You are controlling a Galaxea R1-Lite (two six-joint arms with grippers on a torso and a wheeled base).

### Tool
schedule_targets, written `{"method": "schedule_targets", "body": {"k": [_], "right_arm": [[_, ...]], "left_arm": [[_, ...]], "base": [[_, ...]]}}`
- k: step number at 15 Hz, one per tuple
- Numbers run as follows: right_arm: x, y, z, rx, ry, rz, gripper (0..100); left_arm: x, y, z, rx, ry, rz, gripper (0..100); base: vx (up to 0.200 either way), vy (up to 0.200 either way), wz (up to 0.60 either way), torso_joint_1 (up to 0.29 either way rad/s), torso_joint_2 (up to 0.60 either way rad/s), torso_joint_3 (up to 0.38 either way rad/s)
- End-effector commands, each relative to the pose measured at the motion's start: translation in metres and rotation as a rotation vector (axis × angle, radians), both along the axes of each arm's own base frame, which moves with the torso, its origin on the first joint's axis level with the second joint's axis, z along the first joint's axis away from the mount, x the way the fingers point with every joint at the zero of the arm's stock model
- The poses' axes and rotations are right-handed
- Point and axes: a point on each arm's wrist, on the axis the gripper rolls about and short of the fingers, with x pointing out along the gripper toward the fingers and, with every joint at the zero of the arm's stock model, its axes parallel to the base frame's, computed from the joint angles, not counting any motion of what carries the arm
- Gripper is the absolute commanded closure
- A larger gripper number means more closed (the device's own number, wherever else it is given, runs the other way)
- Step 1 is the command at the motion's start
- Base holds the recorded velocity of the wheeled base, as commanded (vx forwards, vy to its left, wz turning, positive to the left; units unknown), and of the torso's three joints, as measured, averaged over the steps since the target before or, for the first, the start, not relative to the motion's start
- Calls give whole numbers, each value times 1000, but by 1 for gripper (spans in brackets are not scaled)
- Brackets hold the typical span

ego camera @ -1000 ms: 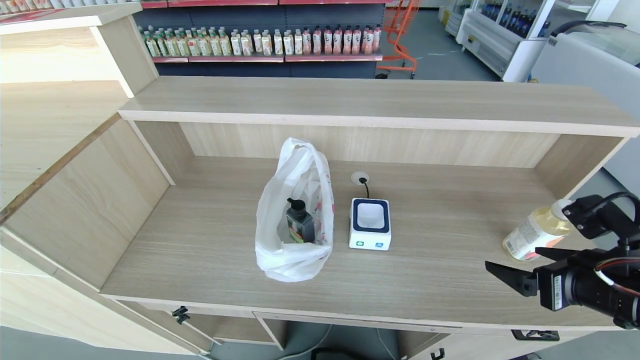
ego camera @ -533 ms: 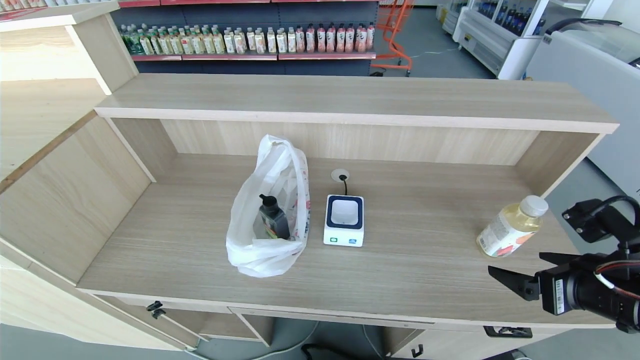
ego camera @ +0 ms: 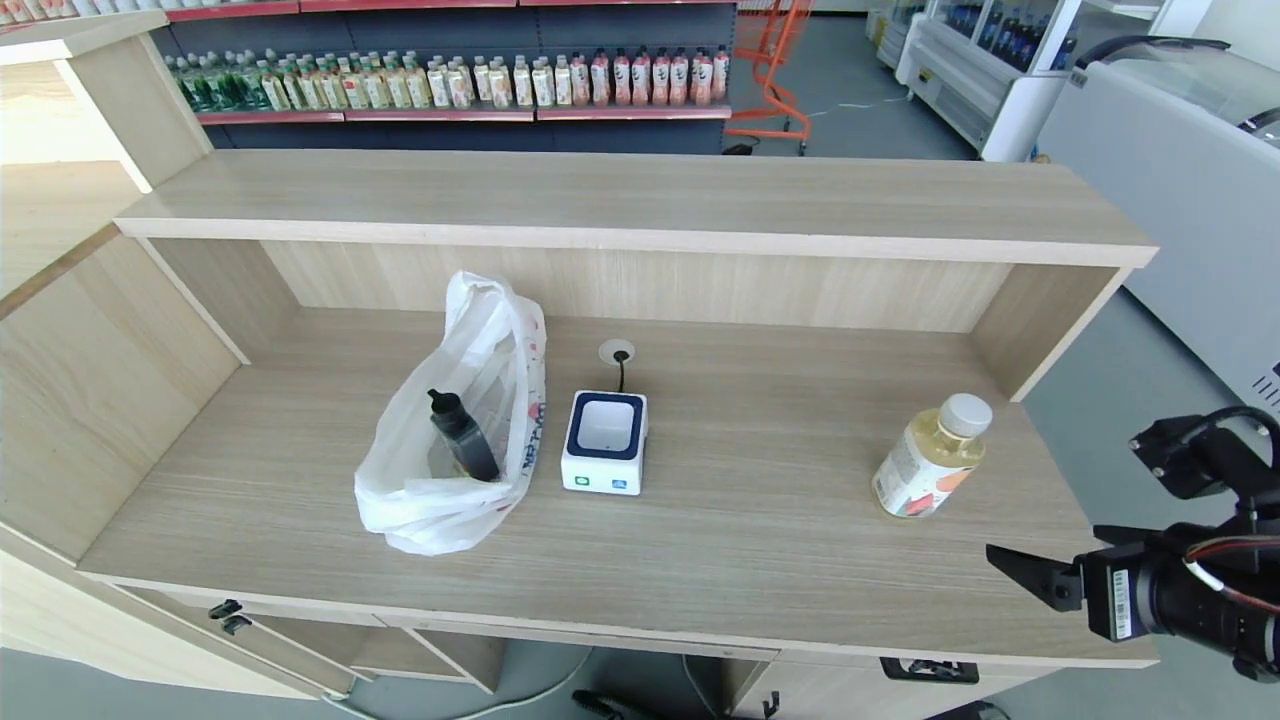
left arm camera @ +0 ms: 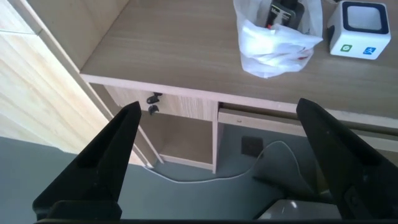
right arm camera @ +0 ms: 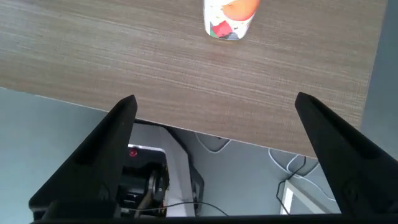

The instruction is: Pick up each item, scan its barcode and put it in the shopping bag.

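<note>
Just beyond the right gripper (right arm camera: 214, 112), the drink bottle (right arm camera: 230, 15) is standing upright on the counter (right arm camera: 124, 56), clear of its fingers (right arm camera: 106, 155), which are gaping wide and holding nothing. Left gripper (left arm camera: 217, 109) is hanging wide open too, empty, with the shopping bag (left arm camera: 273, 37) and scanner (left arm camera: 357, 28) sitting farther ahead.

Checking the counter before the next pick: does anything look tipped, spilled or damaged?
Nothing stands out. The juice bottle stands upright on the counter, the dark bottle sits inside the bag, the scanner flat beside it.
</note>
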Motion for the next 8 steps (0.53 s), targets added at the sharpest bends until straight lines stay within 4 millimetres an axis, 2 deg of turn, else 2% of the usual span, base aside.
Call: {"method": "schedule_targets", "body": {"k": [1,2,4,8], "right_arm": [[-1,0,-3,-7,10,-9,0],[-1,-4,-8,-44,38,-69,0],[2,-6,-13,-75,74,-112,0],[12,-1,-10,-31,63,-44,0]], "left_arm": [[0,0,0,-1,-1,1,0],[0,0,0,0,0,1,0],[0,0,0,-1,-1,1,0],[0,0,0,-1,-1,1,0]], "base": [[0,-200,0,2,2,2],[0,-200,0,7,-7,7],[0,0,0,0,0,0],[0,0,0,0,0,0]]}}
